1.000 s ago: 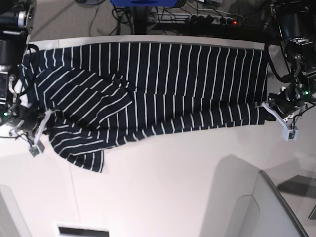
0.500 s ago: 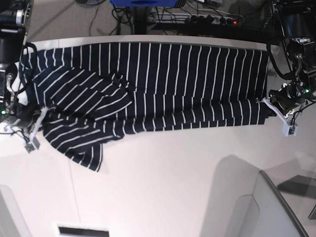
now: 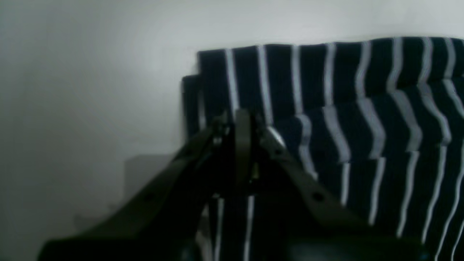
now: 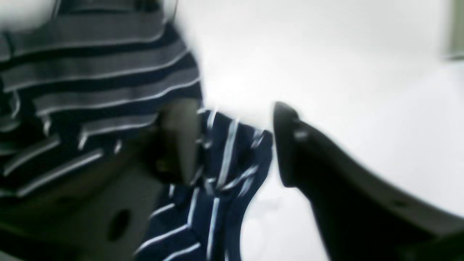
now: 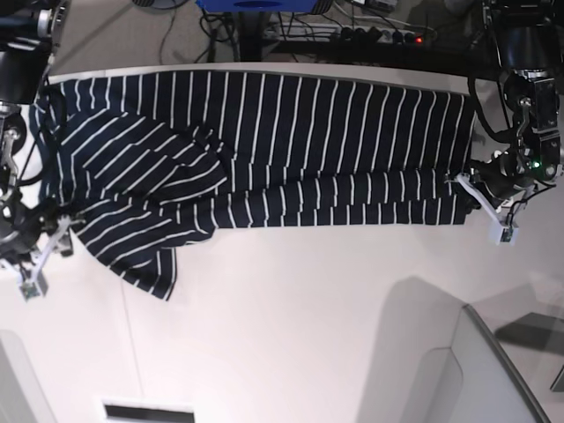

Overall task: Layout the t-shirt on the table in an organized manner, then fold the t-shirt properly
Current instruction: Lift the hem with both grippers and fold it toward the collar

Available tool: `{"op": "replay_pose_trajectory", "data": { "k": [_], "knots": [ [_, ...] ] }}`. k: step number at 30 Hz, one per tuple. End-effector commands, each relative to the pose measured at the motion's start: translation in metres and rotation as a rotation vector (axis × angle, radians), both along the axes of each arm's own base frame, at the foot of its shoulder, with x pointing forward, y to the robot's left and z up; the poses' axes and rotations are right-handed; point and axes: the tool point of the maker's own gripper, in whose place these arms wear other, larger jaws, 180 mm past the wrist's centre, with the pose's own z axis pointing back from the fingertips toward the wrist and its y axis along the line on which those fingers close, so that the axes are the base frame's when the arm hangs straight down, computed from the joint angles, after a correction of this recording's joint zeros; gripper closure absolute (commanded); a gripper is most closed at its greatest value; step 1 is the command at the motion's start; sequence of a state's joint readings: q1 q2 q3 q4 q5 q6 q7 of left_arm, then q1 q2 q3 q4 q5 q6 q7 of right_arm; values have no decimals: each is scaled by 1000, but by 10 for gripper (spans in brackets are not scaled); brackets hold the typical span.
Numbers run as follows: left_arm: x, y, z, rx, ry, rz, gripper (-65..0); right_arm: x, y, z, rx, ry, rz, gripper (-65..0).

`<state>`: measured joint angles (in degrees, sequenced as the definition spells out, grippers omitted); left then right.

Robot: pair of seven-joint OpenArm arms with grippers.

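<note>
- Across the far half of the bench (image 5: 291, 308), you have the t-shirt (image 5: 291, 150) spread sideways as a long dark band with thin white stripes, its far edge running close along the bench's 12 o'clock rim.
- Toward 9 o'clock in the base view, the fabric is doubled over itself in diagonal folds, and one corner hangs down toward 7 o'clock, nearer you than the straight near hem.
- Your left end effector (image 5: 480, 201) sits at the 3 o'clock end of the shirt, at the near corner of the hem. The left wrist view shows its fingers (image 3: 243, 145) pressed together, clenched on a fold of the striped cloth.
- Your right end effector (image 5: 48, 238) sits at the 9 o'clock end, beside the bunched fabric. The right wrist view, though blurred, shows its jaws spread apart with a crumpled tip of the shirt lying loose between them, against the left-hand finger (image 4: 177, 141) and apart from the other; the grip is released.
- Beyond the 12 o'clock rim, you can see cables (image 5: 352, 31) on the floor.
</note>
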<state>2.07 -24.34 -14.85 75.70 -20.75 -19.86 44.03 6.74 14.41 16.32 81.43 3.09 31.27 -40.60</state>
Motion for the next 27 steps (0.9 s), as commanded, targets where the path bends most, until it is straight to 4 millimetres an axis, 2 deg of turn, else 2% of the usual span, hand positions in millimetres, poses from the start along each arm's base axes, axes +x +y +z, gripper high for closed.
{"op": "replay_pose_trajectory", "data": {
  "k": [1,2,3,5,7,11,14,27],
  "knots": [
    [12,8,15,19,-46,-2,0,17,1,18,2,-59,16,-381],
    [12,8,15,19,-47,-3,0,27,7,20,8,-61,30,-395],
    [13,8,15,19,-49,-3,0,35,10,14,19,-39,41,-399],
    [12,8,15,19,-47,-2,0,47,15,-7,58,29,47,-402],
    [12,8,15,19,-47,-2,0,63,21,-20,113,43,47,-402],
    [10,9,13,19,-41,1,0,78,25,-34,191,50,22,-405],
    [7,12,9,17,-28,11,0,79,17,-40,209,82,-5,-405],
    [7,11,5,11,-19,11,0,74,22,-49,226,109,-7,-405]
  ]
}}
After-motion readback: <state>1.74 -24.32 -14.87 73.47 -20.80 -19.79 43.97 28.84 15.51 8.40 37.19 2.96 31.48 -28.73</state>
